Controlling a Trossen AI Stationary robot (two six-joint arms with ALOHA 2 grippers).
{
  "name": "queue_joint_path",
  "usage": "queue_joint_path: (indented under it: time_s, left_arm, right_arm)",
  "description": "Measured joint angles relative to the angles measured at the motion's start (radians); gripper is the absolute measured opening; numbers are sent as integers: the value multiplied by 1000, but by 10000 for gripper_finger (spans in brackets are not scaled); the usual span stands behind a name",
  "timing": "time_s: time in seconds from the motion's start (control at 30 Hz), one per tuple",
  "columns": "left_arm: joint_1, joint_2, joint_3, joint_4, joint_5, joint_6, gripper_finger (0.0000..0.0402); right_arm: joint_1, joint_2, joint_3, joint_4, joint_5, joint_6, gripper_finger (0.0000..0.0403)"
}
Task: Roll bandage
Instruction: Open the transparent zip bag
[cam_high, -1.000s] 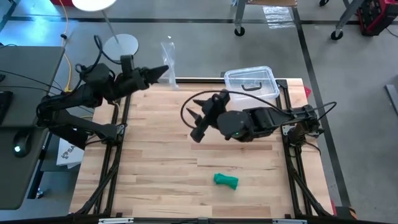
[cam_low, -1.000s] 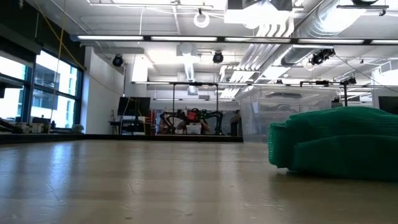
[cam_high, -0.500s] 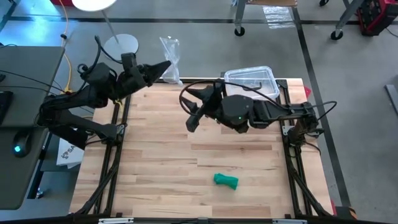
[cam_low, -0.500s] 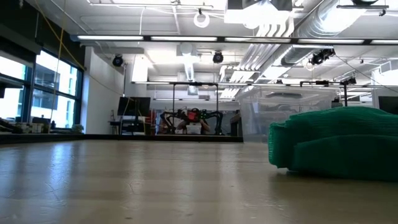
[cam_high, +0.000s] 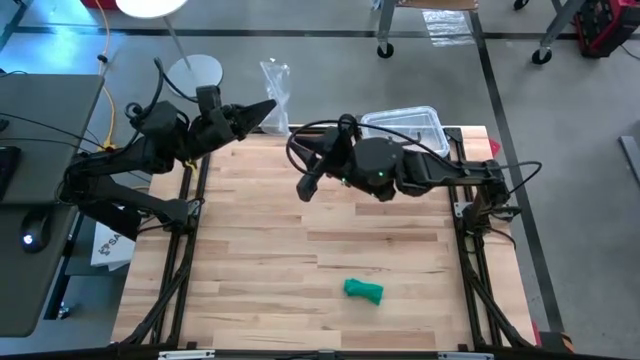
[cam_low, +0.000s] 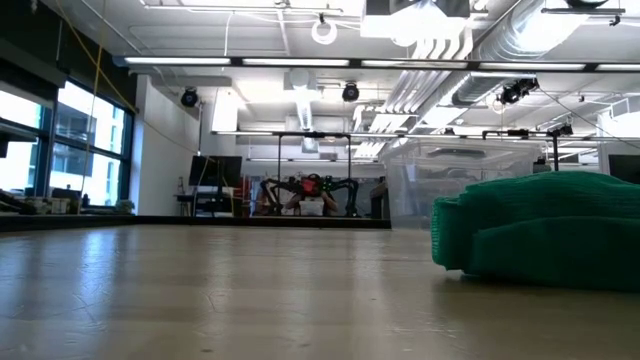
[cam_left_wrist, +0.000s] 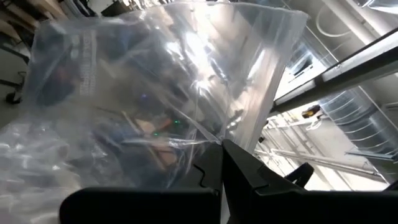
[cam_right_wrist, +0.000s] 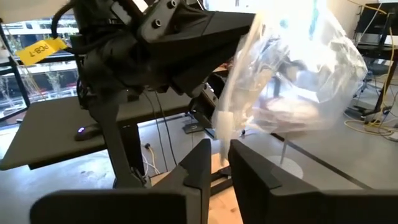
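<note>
The green bandage (cam_high: 363, 290) lies bunched on the wooden table near its front edge, and it fills the right side of the low view (cam_low: 540, 235). No gripper is near it. My left gripper (cam_high: 268, 106) is raised past the table's far left corner and is shut on a crinkly clear plastic bag (cam_high: 275, 82). My right gripper (cam_high: 303, 183) hovers high over the far middle of the table. It points toward the bag, and the bag hangs into the narrow gap between its fingers (cam_right_wrist: 221, 155). My left gripper pinches the clear bag between its two fingers at a crumpled spot by the bag's edge (cam_left_wrist: 210, 135). The fingers come nearly level from the table's left. The bag spreads out beyond the fingertips (cam_left_wrist: 155, 81), lifted clear of the table. One layer or several, I cannot tell.
A clear plastic box with a black handle (cam_high: 404, 131) stands at the far right of the table, under my right arm. A white round lamp base (cam_high: 195, 72) stands on the floor beyond the far left corner. Bare wood lies between the arms and the bandage.
My right gripper has swung toward the table's far edge and a little left, toward the bag, and has turned on its wrist. The gap between its fingers has narrowed. The bandage has stayed where it was.
</note>
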Motion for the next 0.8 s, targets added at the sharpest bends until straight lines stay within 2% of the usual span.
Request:
queue_joint_path:
  time_s: [0.17, 0.27, 0.4, 0.6, 0.7, 0.8]
  left_arm:
    - [0, 0, 0, 1, 3, 0, 0]
    - [0, 0, 0, -13, 22, 14, 0]
    - [15, -11, 0, -83, 98, 222, 12]
    - [41, -60, 0, -357, 217, 477, 81]
    - [43, -84, 0, -525, 218, 616, 118]
    - [42, -91, 0, -637, 220, 656, 151]
  right_arm:
    - [-14, 0, 0, 2, -29, 0, 46]
    - [-13, 0, 0, -1, -32, -11, 21]
    - [13, -18, 0, -25, -8, -16, 5]
    - [48, -111, 0, -203, -48, 137, 1]
    - [54, -171, 0, -312, -137, 231, 1]
    - [42, -227, 0, -373, -345, 315, 1]
